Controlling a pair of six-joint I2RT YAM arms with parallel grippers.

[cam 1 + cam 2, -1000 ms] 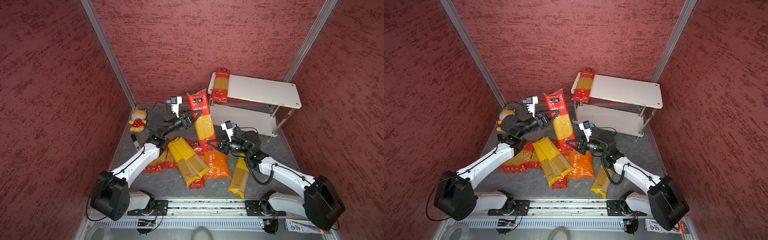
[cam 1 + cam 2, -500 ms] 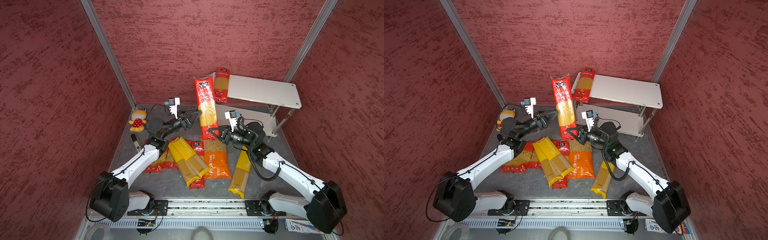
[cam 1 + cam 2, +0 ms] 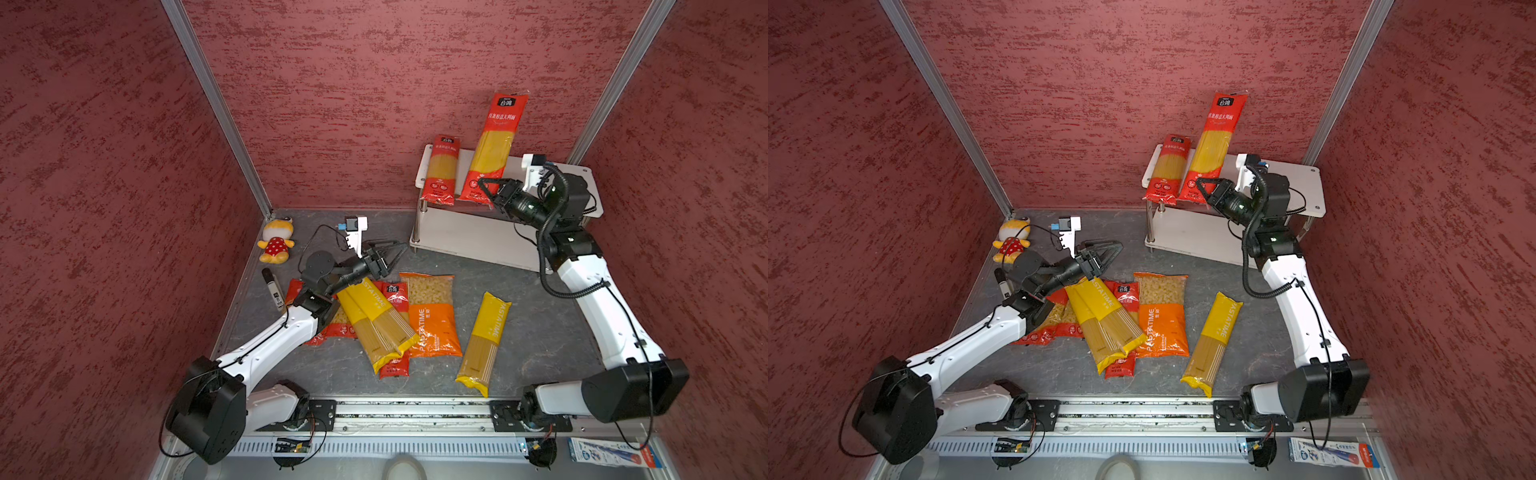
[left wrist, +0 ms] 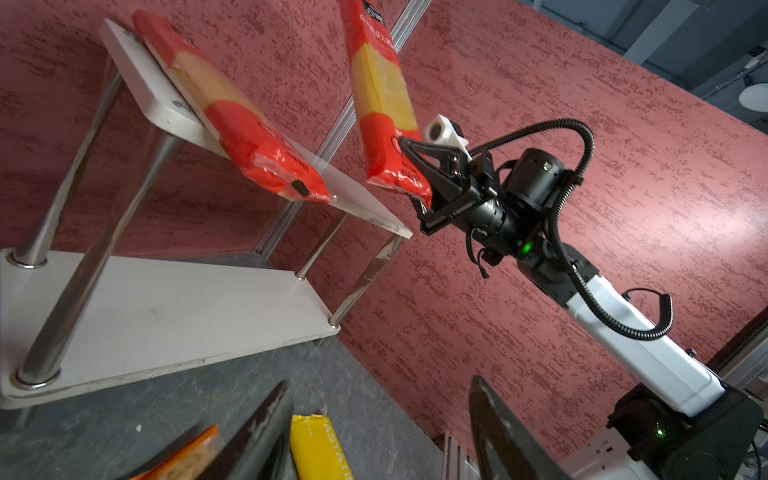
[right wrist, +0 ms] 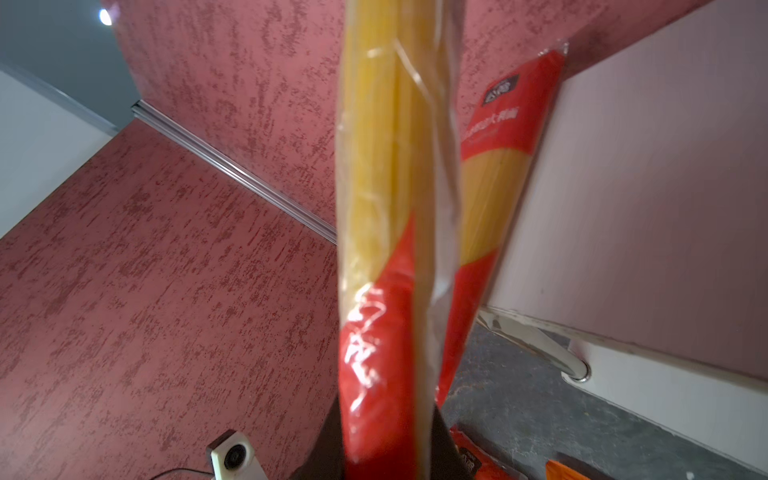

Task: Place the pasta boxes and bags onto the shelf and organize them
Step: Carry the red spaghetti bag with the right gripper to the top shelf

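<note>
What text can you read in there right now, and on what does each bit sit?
"PASTATIME": on the wide orange bag.
"PASTATIME": on the lone yellow bag.
"STATIME", its start hidden by the left arm: on the yellow bag in the pile.
Chinese print on the raised red spaghetti bag: too small to read surely.
Print on the blue-white pack: blurred.
</note>
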